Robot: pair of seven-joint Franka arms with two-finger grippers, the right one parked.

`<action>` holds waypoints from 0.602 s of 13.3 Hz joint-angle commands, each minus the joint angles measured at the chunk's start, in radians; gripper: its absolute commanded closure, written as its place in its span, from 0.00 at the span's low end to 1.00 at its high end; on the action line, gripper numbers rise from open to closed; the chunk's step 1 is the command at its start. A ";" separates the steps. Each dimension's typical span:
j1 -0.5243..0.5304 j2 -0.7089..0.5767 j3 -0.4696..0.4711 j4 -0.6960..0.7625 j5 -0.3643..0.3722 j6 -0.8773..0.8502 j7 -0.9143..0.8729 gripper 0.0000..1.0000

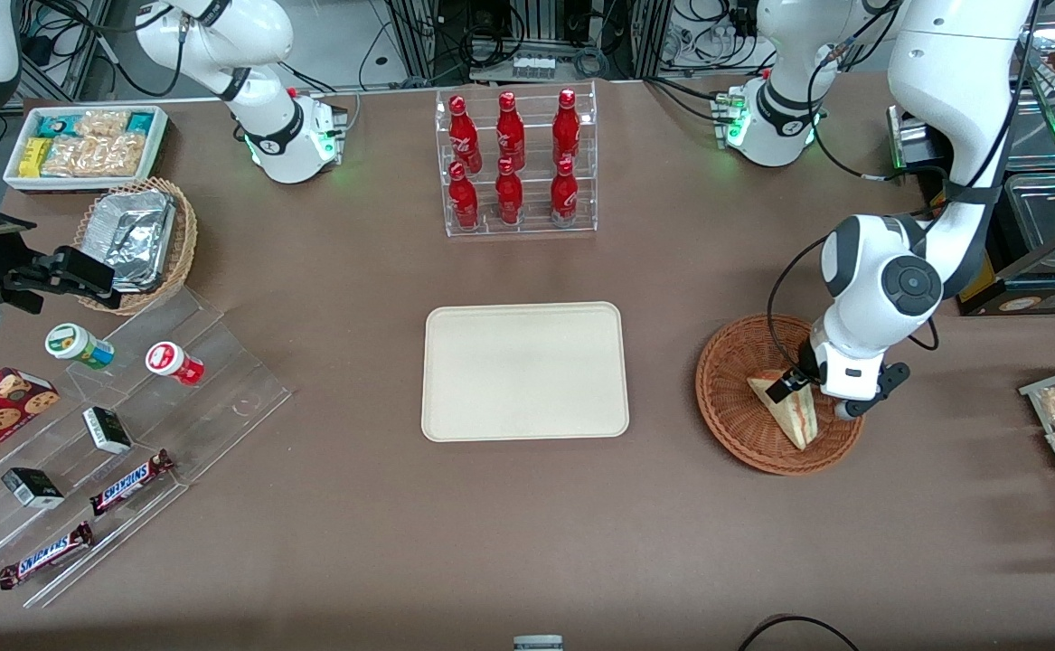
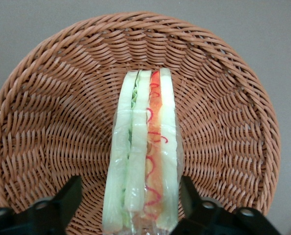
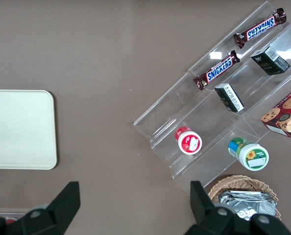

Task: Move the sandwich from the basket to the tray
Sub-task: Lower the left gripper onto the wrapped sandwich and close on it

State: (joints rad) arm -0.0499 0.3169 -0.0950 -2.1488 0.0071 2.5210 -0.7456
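Brown tabletop basket point(image 2: 47, 122): open end effector point(image 2: 131, 203) astride sandwich point(image 2: 144, 156).

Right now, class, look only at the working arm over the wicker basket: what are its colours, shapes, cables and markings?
The left arm has glossy white rounded shells with dark grey bands at its joints and a round dark grey cap on the wrist joint. A black cable loops alongside it to the wrist. Its base glows green. The hand, above the basket, has a white body and two black fingers set either side of the sandwich.
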 commanded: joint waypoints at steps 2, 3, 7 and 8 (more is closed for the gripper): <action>-0.004 -0.013 -0.002 0.026 0.002 -0.008 -0.017 1.00; -0.005 -0.012 -0.003 0.061 0.004 -0.075 -0.015 1.00; -0.004 -0.047 -0.044 0.171 0.103 -0.321 -0.012 1.00; -0.004 -0.062 -0.072 0.217 0.117 -0.415 -0.011 1.00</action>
State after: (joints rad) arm -0.0495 0.2940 -0.1326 -1.9939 0.0816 2.2420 -0.7456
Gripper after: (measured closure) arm 0.767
